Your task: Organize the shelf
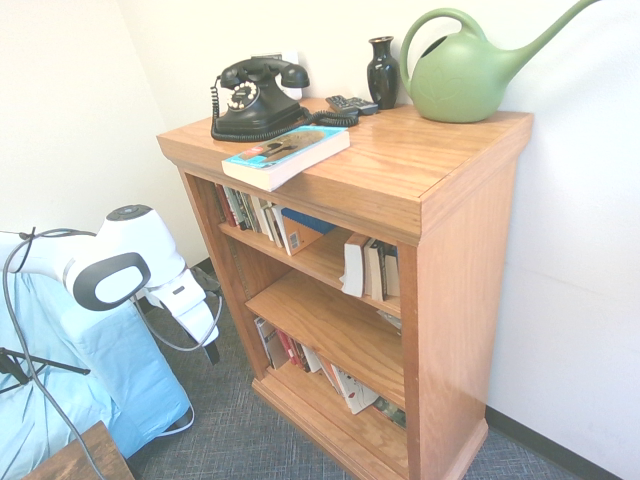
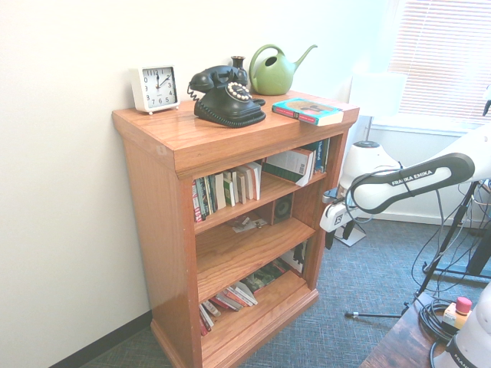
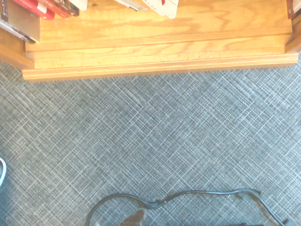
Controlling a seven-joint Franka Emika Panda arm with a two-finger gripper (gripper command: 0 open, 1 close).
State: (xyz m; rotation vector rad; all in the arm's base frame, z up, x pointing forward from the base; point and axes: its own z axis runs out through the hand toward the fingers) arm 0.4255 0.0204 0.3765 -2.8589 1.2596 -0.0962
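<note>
The shelf (image 1: 460, 300) (image 2: 153, 222) is a honey-brown wooden bookcase standing against the white wall. A teal-covered book (image 1: 285, 155) (image 2: 308, 111) lies flat on its top near the front edge. Upright and leaning books (image 1: 265, 215) fill the top tier. The middle tier (image 2: 238, 249) holds only a loose paper and a small dark box. More books (image 2: 230, 297) slump on the bottom tier. My gripper (image 1: 210, 345) (image 2: 330, 239) hangs low in front of the shelf, pointing down, open and holding nothing. The wrist view shows the plinth base (image 3: 160, 52) and grey carpet.
On the shelf top stand a black rotary phone (image 1: 255, 98), a dark vase (image 1: 382, 72), a green watering can (image 1: 465, 75), a remote (image 1: 350, 104) and a white clock (image 2: 155, 88). A blue-covered object (image 1: 100, 380) sits beside the arm. Grey carpet (image 3: 150, 141) lies in front.
</note>
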